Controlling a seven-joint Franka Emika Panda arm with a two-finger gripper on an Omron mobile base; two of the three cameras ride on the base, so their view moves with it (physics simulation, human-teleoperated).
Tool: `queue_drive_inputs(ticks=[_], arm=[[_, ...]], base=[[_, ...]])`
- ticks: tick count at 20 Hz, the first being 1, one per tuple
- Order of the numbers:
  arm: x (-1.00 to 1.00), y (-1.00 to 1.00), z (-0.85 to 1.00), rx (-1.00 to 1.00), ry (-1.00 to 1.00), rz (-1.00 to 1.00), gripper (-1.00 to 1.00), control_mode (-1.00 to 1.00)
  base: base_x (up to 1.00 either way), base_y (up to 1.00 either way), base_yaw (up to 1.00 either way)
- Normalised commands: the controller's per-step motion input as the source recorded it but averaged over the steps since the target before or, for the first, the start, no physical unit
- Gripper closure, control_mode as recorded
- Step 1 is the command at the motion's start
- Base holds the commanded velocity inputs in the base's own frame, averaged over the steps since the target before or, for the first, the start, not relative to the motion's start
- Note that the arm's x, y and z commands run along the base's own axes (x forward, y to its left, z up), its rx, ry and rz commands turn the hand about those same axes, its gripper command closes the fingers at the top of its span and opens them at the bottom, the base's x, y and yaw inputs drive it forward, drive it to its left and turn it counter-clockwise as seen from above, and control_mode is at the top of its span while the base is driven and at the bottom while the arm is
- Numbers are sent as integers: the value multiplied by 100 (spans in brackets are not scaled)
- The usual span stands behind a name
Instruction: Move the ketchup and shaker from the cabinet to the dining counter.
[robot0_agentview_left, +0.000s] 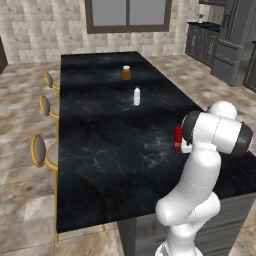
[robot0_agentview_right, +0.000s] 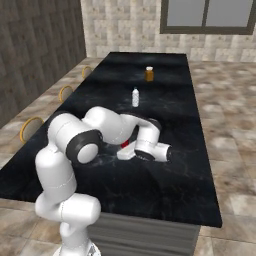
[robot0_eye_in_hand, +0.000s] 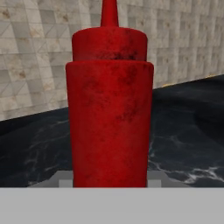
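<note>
The ketchup, a slim red squeeze bottle with a nozzle top, stands upright right in front of the hand camera. My gripper is shut on its lower part, low over the near right part of the dining counter, a long black marble-veined top. From the right base view the ketchup shows as a red sliver behind my forearm, with the gripper beside it. Whether the bottle's base touches the counter is hidden. The shaker and the cabinet are out of view.
A slim white bottle and an amber jar stand farther along the counter's middle. Three round stools line its left side. Dark kitchen units stand at the far right, beyond the tiled floor.
</note>
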Motion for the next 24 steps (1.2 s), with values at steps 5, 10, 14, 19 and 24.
queue_drive_inputs(ticks=[5,10,14,19,24], arm=[[0,0,-20,0,0,0,100,-100],[0,0,-20,0,0,0,100,-100],[0,0,-14,0,0,0,100,-100],[0,0,-16,0,-5,0,100,-100],[0,0,-13,0,-10,0,100,-100]], base=[[0,0,0],[0,0,0],[0,0,0],[0,0,0],[0,0,0]])
